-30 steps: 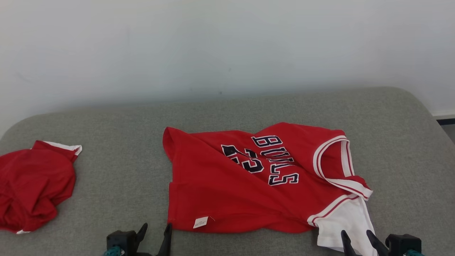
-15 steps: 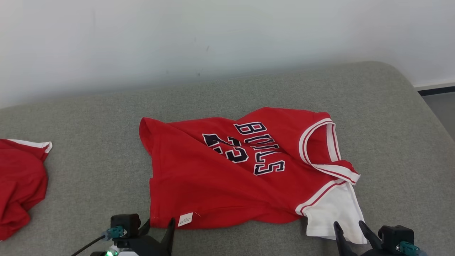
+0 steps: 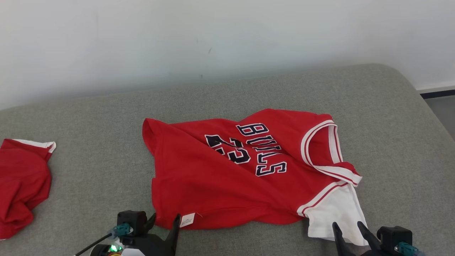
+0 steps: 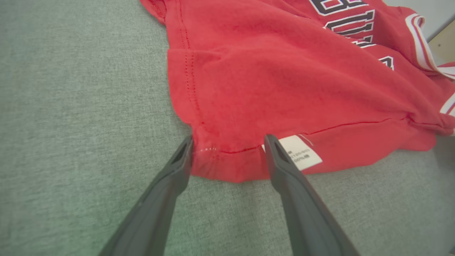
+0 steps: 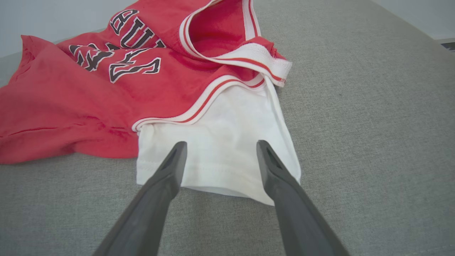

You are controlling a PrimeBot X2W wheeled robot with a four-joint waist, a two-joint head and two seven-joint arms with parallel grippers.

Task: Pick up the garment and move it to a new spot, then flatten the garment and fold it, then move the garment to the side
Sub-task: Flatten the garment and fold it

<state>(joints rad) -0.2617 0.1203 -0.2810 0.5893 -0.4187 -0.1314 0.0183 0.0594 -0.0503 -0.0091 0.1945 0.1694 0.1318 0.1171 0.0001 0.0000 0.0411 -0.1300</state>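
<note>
Two changes are noted against the pictures of a second ago. The head camera has been swung, so the shift of the whole scene is not to be read as motion of the cloth. The left gripper has also been carried inward, so that the near hem corner of the red jersey, formerly beside its inner finger, is now bracketed between both fingers. The lie of the jersey on the grey cushion is otherwise unaltered. Both grippers are spread wide and nothing is held. A white label is seen just past the inner fingertip of the left gripper. The white sleeve is overlapped by the tips of the right gripper, its hem lying just behind them; whether the cloth is touched cannot be told. The bulk of the jersey is spread ahead of both grippers and between them. A second red garment is left well off to the outer side of the left gripper. From this, the first pick-up is judged to be prepared but not begun, with two pinch points lined up on the near edge.
</note>
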